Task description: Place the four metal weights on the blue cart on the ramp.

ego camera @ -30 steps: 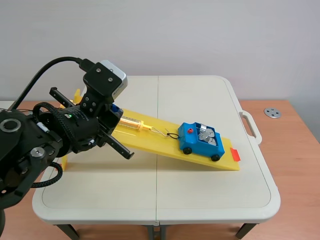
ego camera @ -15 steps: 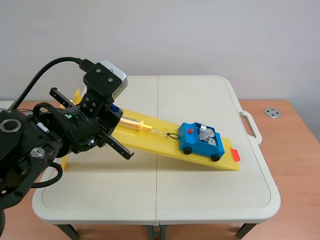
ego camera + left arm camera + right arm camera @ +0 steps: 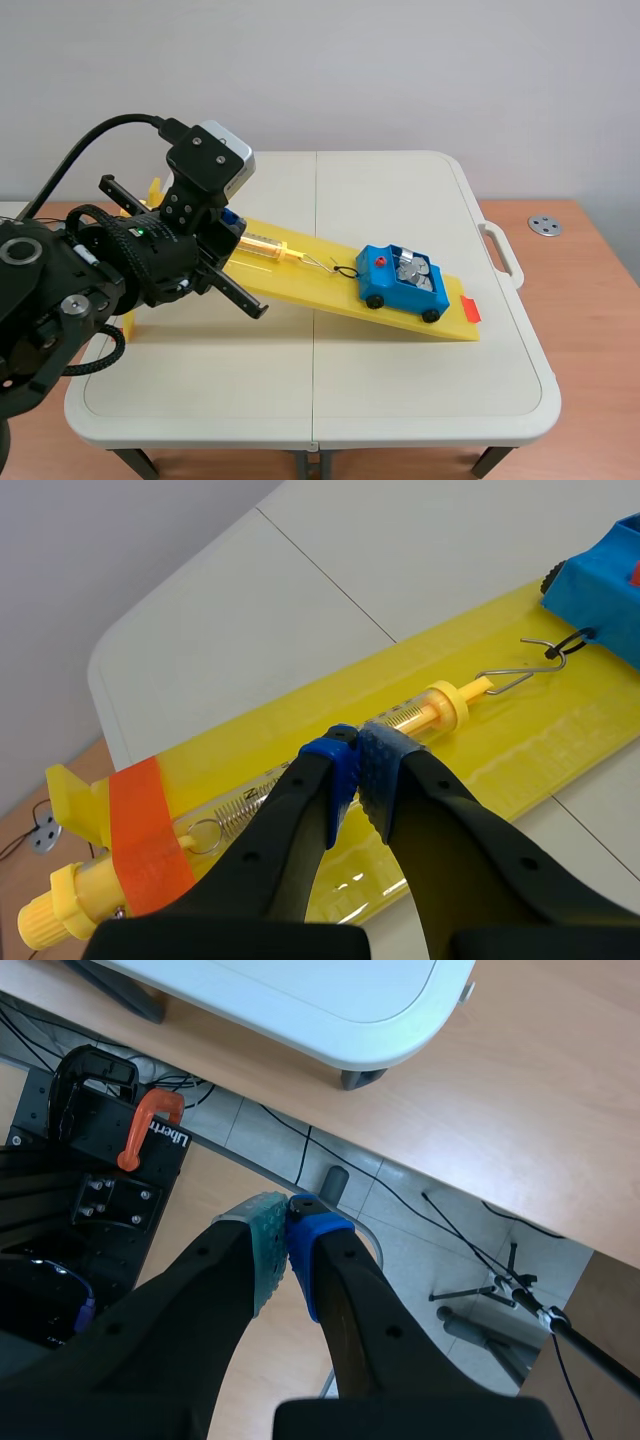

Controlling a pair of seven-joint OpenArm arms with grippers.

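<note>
The blue cart [image 3: 400, 285] sits on the lower part of the yellow ramp [image 3: 310, 288], close to its low end, with the metal weights [image 3: 414, 272] piled in its open bed (how many I cannot count). A black loop at the cart's front meets the wire hook [image 3: 522, 668] of a yellow spring scale [image 3: 405, 718], which lies along the ramp's upper stretch. The left gripper [image 3: 357, 768] hangs right over the scale's clear tube, its dotted pads pressed together with nothing between them. The right gripper [image 3: 287, 1232] is off the white table [image 3: 400, 385], aimed at the floor, its fingertips likewise closed on nothing. A band of orange tape [image 3: 148, 830] wraps the ramp's high end.
</note>
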